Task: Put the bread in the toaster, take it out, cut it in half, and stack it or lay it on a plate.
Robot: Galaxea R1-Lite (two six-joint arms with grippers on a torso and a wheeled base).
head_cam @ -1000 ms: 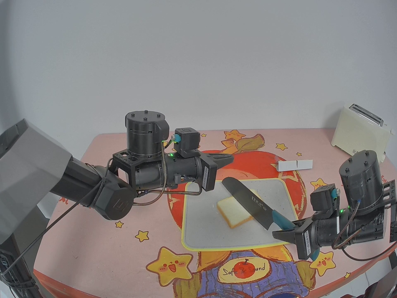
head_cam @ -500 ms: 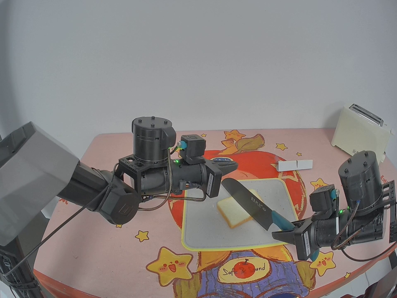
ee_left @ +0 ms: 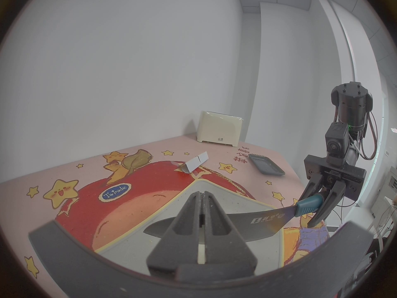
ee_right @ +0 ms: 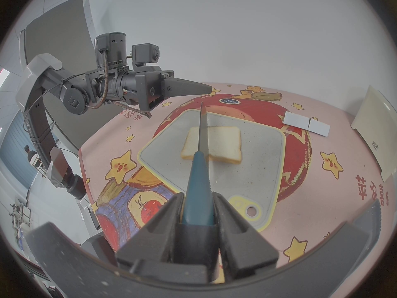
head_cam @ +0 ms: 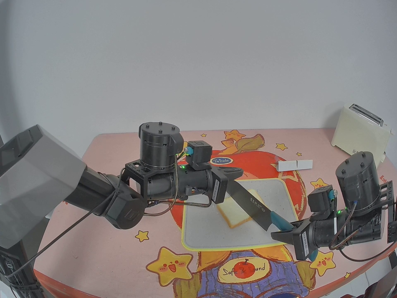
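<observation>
Left arm has shifted right and nearer since the earlier frames, so the left claw [head_cam: 237, 171] now hangs over the far left part of the cutting board [head_cam: 205, 229], close to the knife tip; right arm and knife barely changed. Left claw [ee_left: 202, 205] has its fingers pressed together with nothing between them. Right claw [head_cam: 285, 233] sits at the near right edge of the board, pinching the knife [head_cam: 249, 204] by its teal handle, seen clamped between both fingers from its own wrist [ee_right: 198, 214]. Knife blade [ee_right: 202, 125] points far-left across the middle of the bread [ee_right: 221, 143], edge down, cannot tell if it touches. Bread [head_cam: 230, 214] lies flat, one whole slice, around the middle of the cutting board [ee_right: 260, 158], which lies on the cartoon-print table [head_cam: 103, 232]. Toaster [head_cam: 360, 136] stands at the far right corner, well apart from the board, white folded card [head_cam: 295, 165] between them. Left wrist also catches the toaster [ee_left: 219, 129], the knife [ee_left: 252, 224], and a dark tray [ee_left: 266, 164] on the near side of the toaster
</observation>
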